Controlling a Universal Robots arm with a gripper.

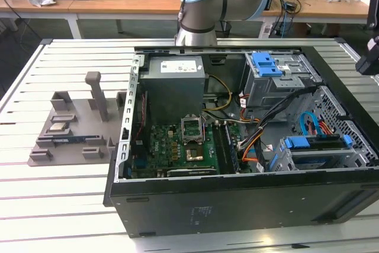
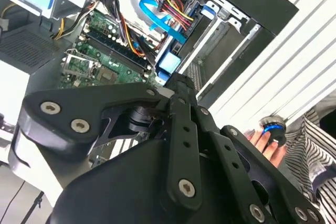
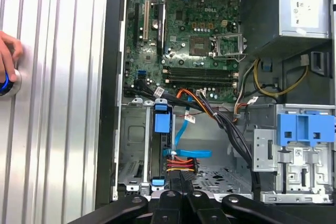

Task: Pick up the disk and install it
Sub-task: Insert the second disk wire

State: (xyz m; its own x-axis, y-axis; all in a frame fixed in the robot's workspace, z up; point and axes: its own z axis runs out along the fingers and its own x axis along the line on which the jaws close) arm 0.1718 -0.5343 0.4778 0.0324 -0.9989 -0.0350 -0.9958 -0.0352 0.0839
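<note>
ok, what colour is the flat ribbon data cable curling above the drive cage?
Light blue. The ribbon cable shows best in the first wrist view, looping beside the drive cage.

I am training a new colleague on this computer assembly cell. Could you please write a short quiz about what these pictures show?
1. True or false: the gripper is holding the grey power-supply box.
2. In both wrist views, the person's hand rests on:
A. a round blue-ringed knob on the slatted table
B. the motherboard
C. a bundle of cables
3. In the exterior view, what colour is the plastic clip on top of the drive cage at the far side of the open case?

Key: 1 false; 2 A; 3 blue.
</note>
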